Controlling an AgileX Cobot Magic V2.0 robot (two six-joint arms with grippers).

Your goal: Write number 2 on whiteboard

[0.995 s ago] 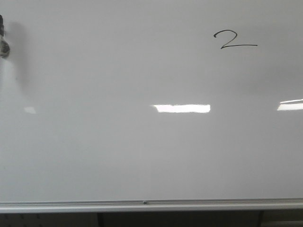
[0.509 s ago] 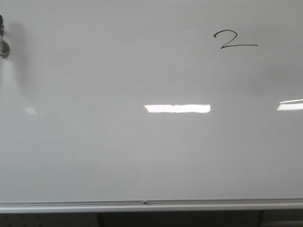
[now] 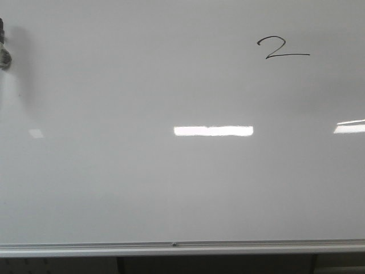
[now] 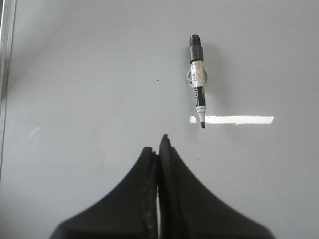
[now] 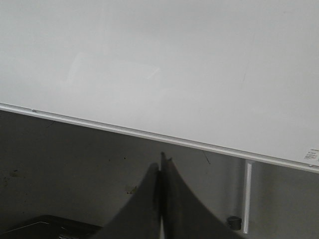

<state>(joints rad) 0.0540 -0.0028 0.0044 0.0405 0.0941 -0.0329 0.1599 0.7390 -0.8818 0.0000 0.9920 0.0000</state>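
You see a thin black handwritten number 2 (image 3: 282, 48) on the glossy white-grey whiteboard (image 3: 142, 182); judged from that, the writing looks finished. Your left gripper (image 4: 158, 145) is pressed together, holding nothing. Just ahead of its tips, apart from them, a black-and-clear marker pen (image 4: 197, 79) sits on the board, uncapped, likely attached there. Only the left wrist view shows it whole. Your right gripper (image 5: 161, 160), also pressed together and empty, points below the board's silver metal rail (image 5: 149, 135).
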